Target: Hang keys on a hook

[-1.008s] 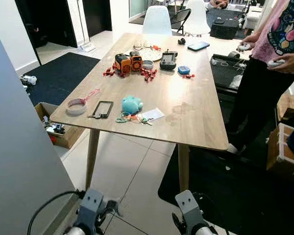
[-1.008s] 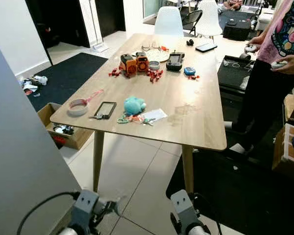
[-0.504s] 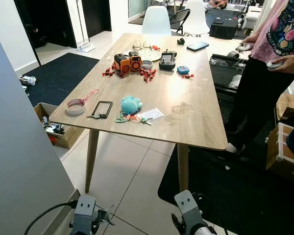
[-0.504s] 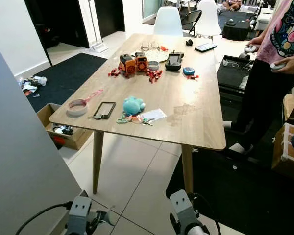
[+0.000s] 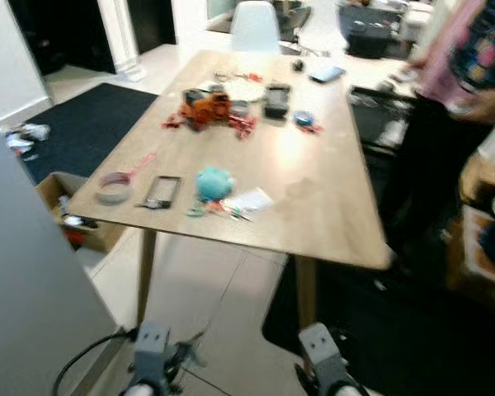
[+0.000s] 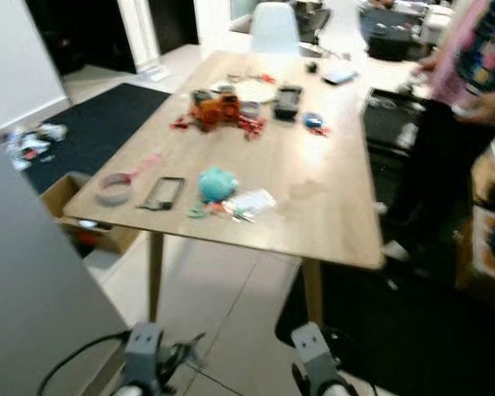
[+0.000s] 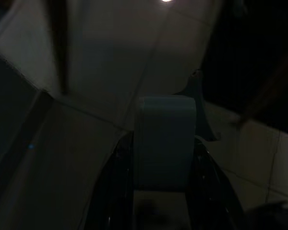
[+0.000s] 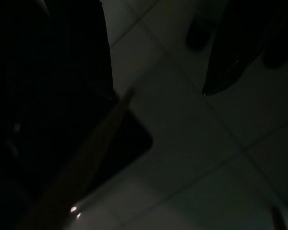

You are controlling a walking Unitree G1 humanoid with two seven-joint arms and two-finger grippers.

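Head view blurry. Keys (image 5: 217, 207) lay on wooden table (image 5: 330, 206) near front edge, just beside teal plush (image 5: 213, 182). Both arms hung low over tiled floor (image 5: 214, 289). Left gripper (image 7: 164, 143): closed on a grey object; right gripper (image 8: 221, 62): open, empty.

— What is the table (image 5: 330, 206) ahead of the low-hanging arms made of?

— Pale wood with a smooth, faintly shiny top; light glares off its far half.

— And the floor (image 5: 219, 285) beneath it?

— Pale glazed tiles, glossy, with thin dark joints. Beside them lie dark matt rugs (image 5: 87, 124) that look like cloth.

— The small things near the table's near edge?

— A soft-looking teal toy (image 5: 213, 181), a white slip of paper (image 5: 252, 199) and a glossy black-framed slab (image 5: 162, 190). Blur hides finer detail.
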